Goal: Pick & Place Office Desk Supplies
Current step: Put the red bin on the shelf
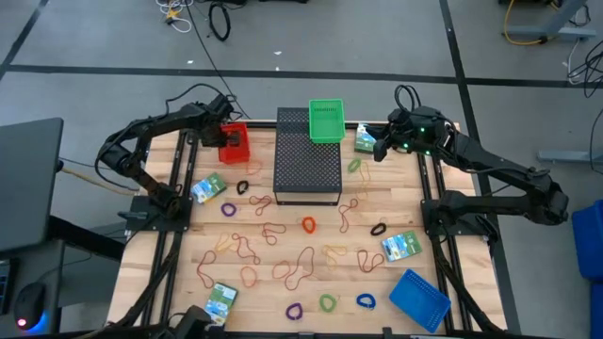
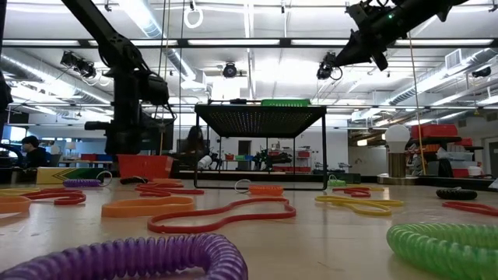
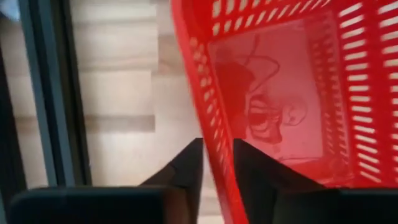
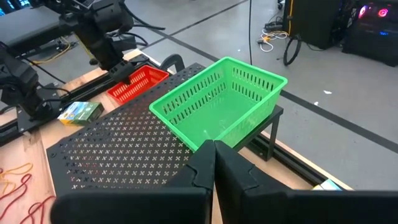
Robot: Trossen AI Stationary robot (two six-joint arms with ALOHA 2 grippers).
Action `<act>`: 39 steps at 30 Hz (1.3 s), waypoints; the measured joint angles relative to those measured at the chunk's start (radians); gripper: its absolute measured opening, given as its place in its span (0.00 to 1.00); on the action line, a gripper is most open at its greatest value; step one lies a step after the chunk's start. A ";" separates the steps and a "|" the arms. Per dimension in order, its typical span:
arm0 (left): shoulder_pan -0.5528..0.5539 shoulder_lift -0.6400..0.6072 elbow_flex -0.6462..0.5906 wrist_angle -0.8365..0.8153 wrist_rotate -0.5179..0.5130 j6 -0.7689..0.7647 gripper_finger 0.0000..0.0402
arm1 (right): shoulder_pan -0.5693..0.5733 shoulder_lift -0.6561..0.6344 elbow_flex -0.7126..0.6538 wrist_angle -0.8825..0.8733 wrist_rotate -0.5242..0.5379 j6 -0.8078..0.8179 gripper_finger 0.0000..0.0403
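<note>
While the left gripper (image 3: 217,163) pinches the near wall of the red basket (image 3: 298,93) at the bench's far left edge, its fingers astride the rim, the right gripper (image 4: 216,163), pressed together and empty, hangs to the right of the green basket (image 4: 219,106); rubber bands (image 1: 303,266) and green-white boxes (image 1: 400,246) lie scattered across the bench (image 1: 283,292), well apart from both

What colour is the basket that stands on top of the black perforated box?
Green basket, seen best in the right wrist view.
</note>
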 joint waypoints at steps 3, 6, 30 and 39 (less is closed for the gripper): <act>0.000 0.000 0.000 0.018 0.008 0.011 0.35 | 0.000 0.000 0.000 0.000 0.000 0.001 0.03; 0.008 0.000 0.000 0.018 0.007 -0.022 0.42 | 0.000 0.000 0.000 0.000 0.000 0.001 0.03; 0.082 -0.096 0.030 -0.038 0.306 -0.062 0.02 | 0.000 0.000 0.000 -0.001 0.000 0.020 0.03; 0.022 -0.146 0.356 -0.223 0.338 -0.109 0.02 | 0.000 0.000 0.000 -0.001 0.000 0.020 0.03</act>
